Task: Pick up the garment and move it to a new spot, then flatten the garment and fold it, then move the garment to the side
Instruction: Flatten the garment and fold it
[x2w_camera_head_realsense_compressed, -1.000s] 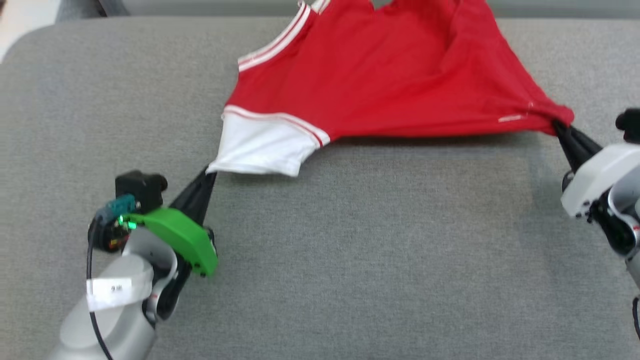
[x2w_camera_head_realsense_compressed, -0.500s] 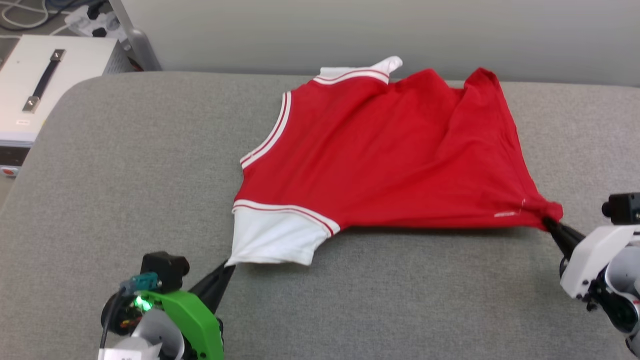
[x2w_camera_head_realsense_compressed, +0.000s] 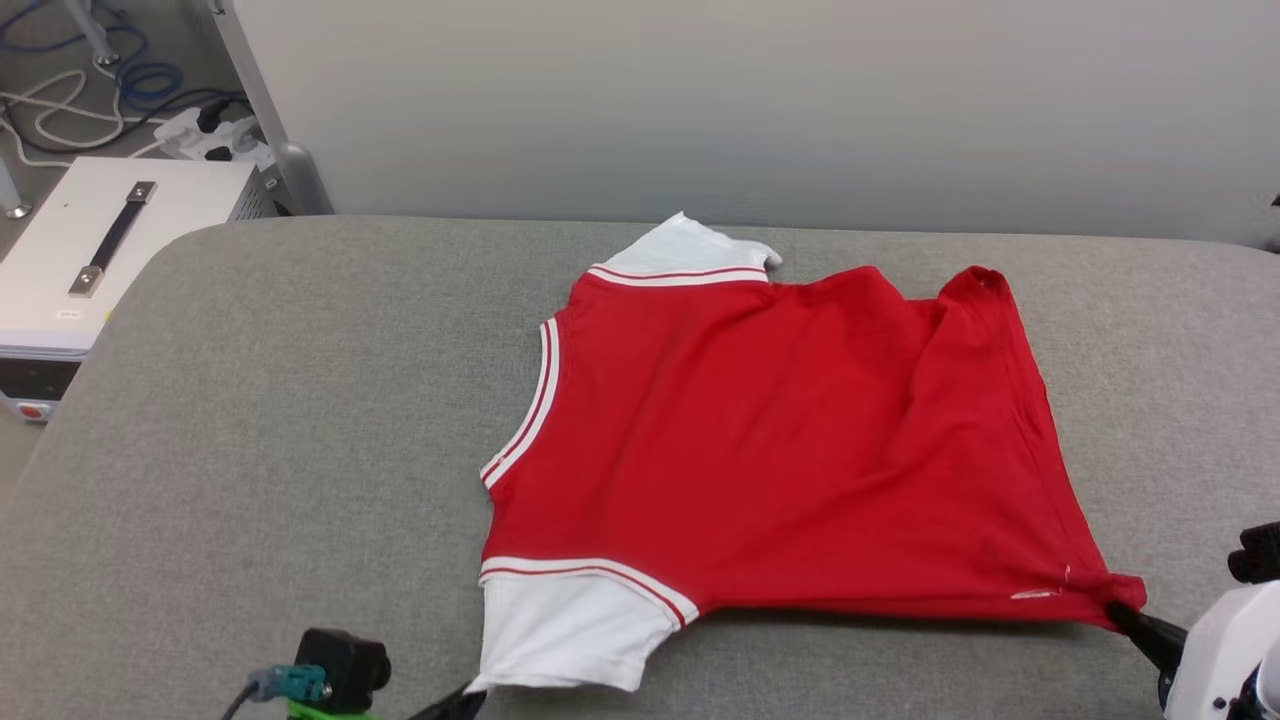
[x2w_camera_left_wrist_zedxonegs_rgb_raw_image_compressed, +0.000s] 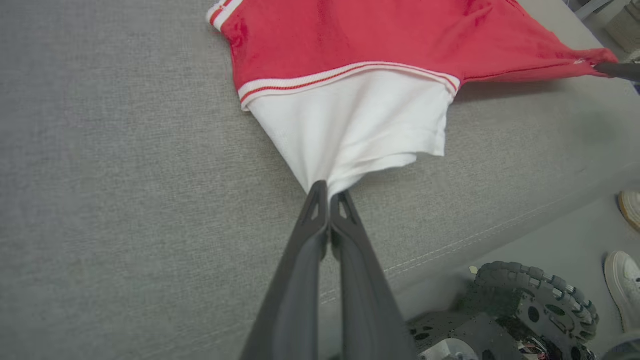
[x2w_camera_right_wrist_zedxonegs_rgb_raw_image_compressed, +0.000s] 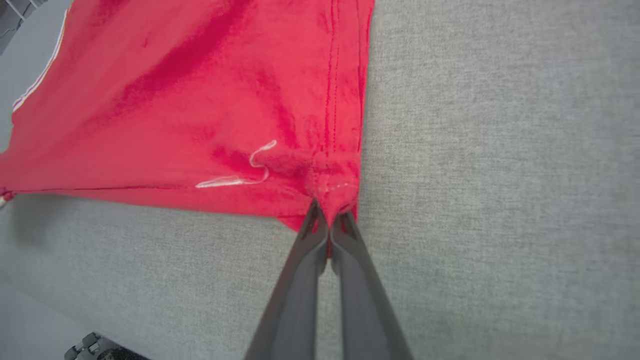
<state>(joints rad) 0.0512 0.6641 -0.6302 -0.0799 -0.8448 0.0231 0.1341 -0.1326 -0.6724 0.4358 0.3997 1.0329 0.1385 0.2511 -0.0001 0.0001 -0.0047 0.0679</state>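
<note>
Across the middle of the grey fabric-covered tabletop (x2w_camera_head_realsense_compressed: 250, 450) lies the garment (x2w_camera_head_realsense_compressed: 760, 450), a red jersey T-shirt, plain red side up, neck opening toward the robot's left and hem toward its right. It is mostly flat, with a soft ridge running down from the far hem corner (x2w_camera_head_realsense_compressed: 985, 280). The near edge is pulled into a straight line between the two tools and casts a thin shadow on the tabletop below. The far white sleeve (x2w_camera_head_realsense_compressed: 685, 245) sits by the back edge of the tabletop, and the near white sleeve (x2w_camera_head_realsense_compressed: 570, 625) is drawn to a point. Off the tabletop's far left corner stands a white case with a dark handle (x2w_camera_head_realsense_compressed: 110, 240), with a power strip (x2w_camera_head_realsense_compressed: 210, 135) and cables (x2w_camera_head_realsense_compressed: 150, 80) on the floor behind it. The left tool (x2w_camera_left_wrist_zedxonegs_rgb_raw_image_compressed: 328, 190) is clenched on the tip of the near white sleeve, fingers pressed together. The right tool (x2w_camera_right_wrist_zedxonegs_rgb_raw_image_compressed: 328, 212) is clenched on the near hem corner (x2w_camera_head_realsense_compressed: 1110, 590), which is bunched where it is pinched. A small white mark on the shirt is just beside that corner. In the left wrist view, a wheel of the robot's base (x2w_camera_left_wrist_zedxonegs_rgb_raw_image_compressed: 540, 300) and a person's pale shoes (x2w_camera_left_wrist_zedxonegs_rgb_raw_image_compressed: 622, 285) are on the floor.
</note>
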